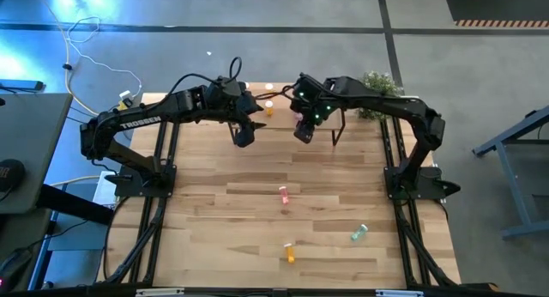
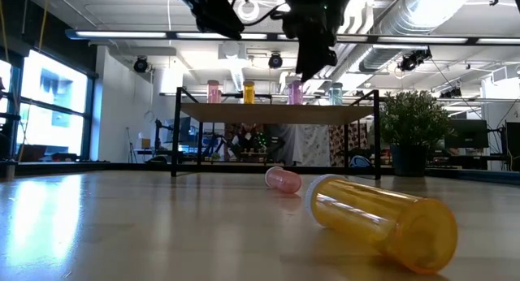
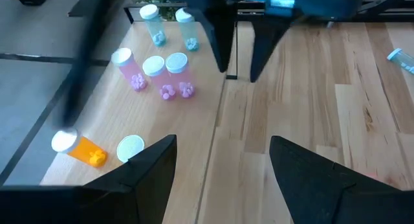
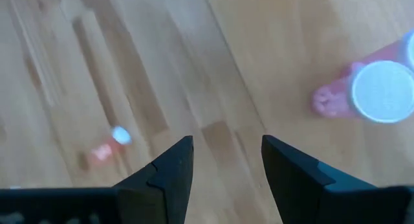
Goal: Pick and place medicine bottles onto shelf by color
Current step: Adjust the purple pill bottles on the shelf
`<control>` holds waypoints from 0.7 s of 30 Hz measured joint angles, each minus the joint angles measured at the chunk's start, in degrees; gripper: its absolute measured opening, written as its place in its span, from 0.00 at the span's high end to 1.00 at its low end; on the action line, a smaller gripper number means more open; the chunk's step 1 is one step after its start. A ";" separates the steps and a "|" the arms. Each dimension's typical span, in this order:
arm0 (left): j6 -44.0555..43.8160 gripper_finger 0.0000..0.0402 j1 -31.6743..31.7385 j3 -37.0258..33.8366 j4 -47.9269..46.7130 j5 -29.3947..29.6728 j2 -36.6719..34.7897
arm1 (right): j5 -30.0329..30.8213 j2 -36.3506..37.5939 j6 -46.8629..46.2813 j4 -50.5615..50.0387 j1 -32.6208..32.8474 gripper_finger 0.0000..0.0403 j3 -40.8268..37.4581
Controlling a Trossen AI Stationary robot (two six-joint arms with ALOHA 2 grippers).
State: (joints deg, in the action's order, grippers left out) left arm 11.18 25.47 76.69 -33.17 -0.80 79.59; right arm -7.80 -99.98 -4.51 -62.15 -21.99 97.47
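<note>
Judging the tiny translucent pink, orange and teal plastic pill bottles [image 1: 284, 195] lying mid-table as light, stiff, roll-prone, best pinched across the barrel, with left gripper [image 3: 223, 169] and right gripper [image 4: 226, 159] spread empty over the light-wood, black-legged shelf [image 2: 276, 113].

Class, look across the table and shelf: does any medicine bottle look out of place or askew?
Yes. Three bottles lie tipped on their sides on the table, away from the shelf: a pink bottle, an orange bottle and a teal bottle. Those on the shelf stand upright.
</note>
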 joint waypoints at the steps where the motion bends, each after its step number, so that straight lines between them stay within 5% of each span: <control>1: 0.10 0.41 0.00 0.00 0.00 0.00 0.00 | 0.06 0.00 -1.99 0.08 0.04 0.57 0.80; 13: 1.59 0.41 0.00 0.00 0.00 0.02 0.00 | 4.09 0.02 -19.01 0.41 -4.24 0.57 8.57; 21: 1.47 0.41 0.00 0.00 0.00 0.00 0.00 | 2.83 -0.59 -19.95 0.20 -6.68 0.57 8.57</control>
State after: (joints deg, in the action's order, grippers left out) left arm 12.64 25.47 76.69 -33.17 -0.80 79.59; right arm -4.97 -100.57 -24.46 -61.95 -28.67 106.04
